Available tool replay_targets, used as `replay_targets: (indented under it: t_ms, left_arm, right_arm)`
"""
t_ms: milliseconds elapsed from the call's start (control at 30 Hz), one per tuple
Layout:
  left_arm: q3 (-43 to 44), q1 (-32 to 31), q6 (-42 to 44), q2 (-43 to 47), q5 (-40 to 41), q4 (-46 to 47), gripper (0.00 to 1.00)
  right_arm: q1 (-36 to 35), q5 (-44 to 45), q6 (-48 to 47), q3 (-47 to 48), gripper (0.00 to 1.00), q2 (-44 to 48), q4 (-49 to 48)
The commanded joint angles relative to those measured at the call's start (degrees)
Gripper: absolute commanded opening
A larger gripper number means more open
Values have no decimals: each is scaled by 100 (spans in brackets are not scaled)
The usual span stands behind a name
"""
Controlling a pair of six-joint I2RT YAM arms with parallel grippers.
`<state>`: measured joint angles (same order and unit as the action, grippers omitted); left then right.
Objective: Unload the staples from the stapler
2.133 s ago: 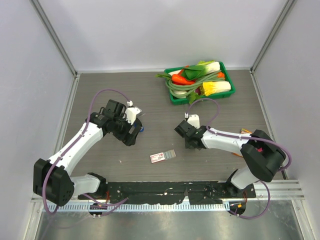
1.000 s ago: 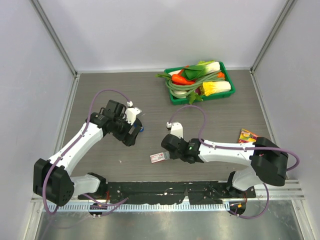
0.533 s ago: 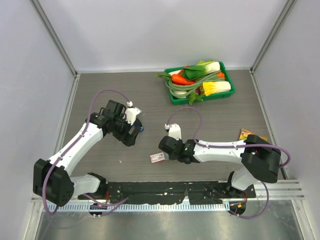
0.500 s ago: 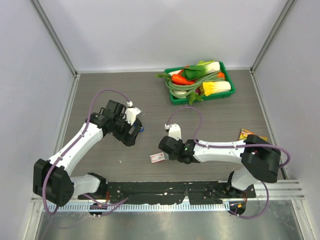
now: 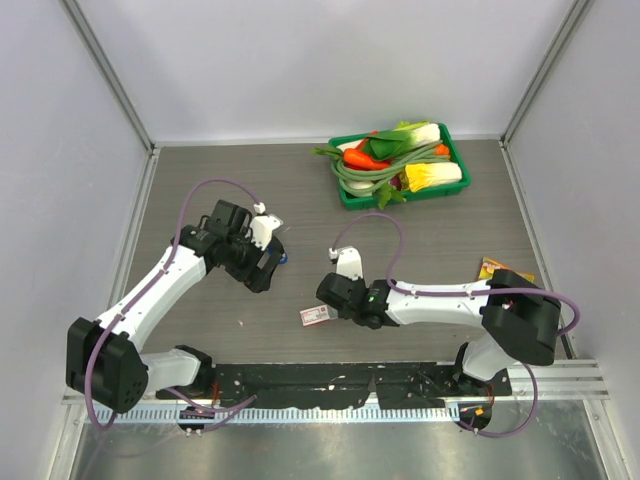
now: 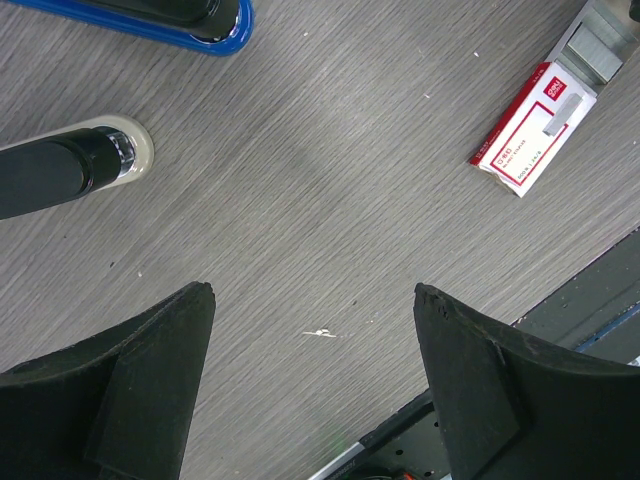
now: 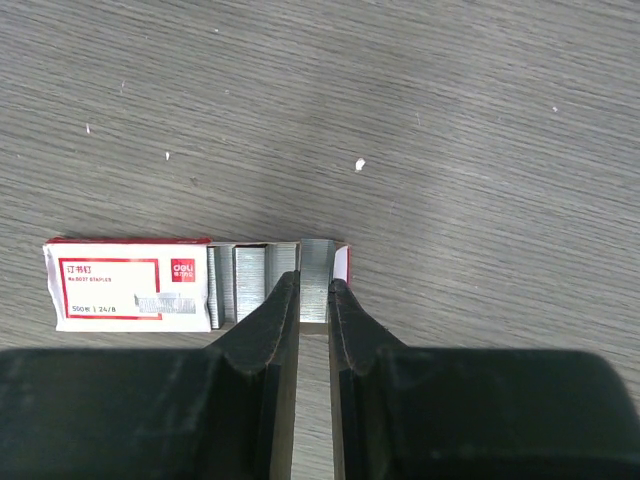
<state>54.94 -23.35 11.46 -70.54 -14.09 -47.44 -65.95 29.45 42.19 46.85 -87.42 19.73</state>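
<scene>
My right gripper [image 7: 314, 285] is shut on the staples [image 7: 316, 268], a short silvery strip held over the open end of the white-and-red staple box [image 7: 125, 285]. More silvery strips lie in the box's open drawer. From above, my right gripper [image 5: 338, 305] sits at the right end of the box [image 5: 316, 315]. My left gripper [image 6: 312, 292] is open and empty above bare table. The stapler [image 6: 150, 20], with a blue base and a black arm, lies just beyond its fingers. From above, the left gripper [image 5: 262, 265] hides most of the stapler [image 5: 283, 257].
A green basket [image 5: 347, 197] of toy vegetables stands at the back right. A colourful packet [image 5: 492, 268] lies by the right arm's elbow. A black rail [image 5: 330, 380] runs along the near edge. A small white speck [image 6: 322, 333] lies on the table.
My right arm has swung left and nearer, from mid-table to the staple box, and has been almost still for the last half second. The left arm has not moved.
</scene>
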Motion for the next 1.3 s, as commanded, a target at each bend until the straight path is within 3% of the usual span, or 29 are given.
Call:
replay_targets:
  t_ms: [0,467,633,833,1133,1267]
  left_arm:
    - [-1,-20,102,137,-33,24,85]
    - [17,-11,137,155,-6,-11,85]
    - [35,-20,137,146,-15,-28,85]
    - [61,-20,163,146,2,-46,85]
    - [8,-11,154,181,2,-55,85]
    - [-1,-20,154,190,11,-28,85]
  right_arm:
    - [-49,289,-18,96,6,-56,-171]
    - [-120,245,-45,61,7,-206,-232]
    - [-128,236,-53,105,23,-197,-136]
    - [-128,263,-80,184,31,-153,31]
    - [-128,342,-115,386,31,127,233]
    - [-32,474,-317,588,26,383,304]
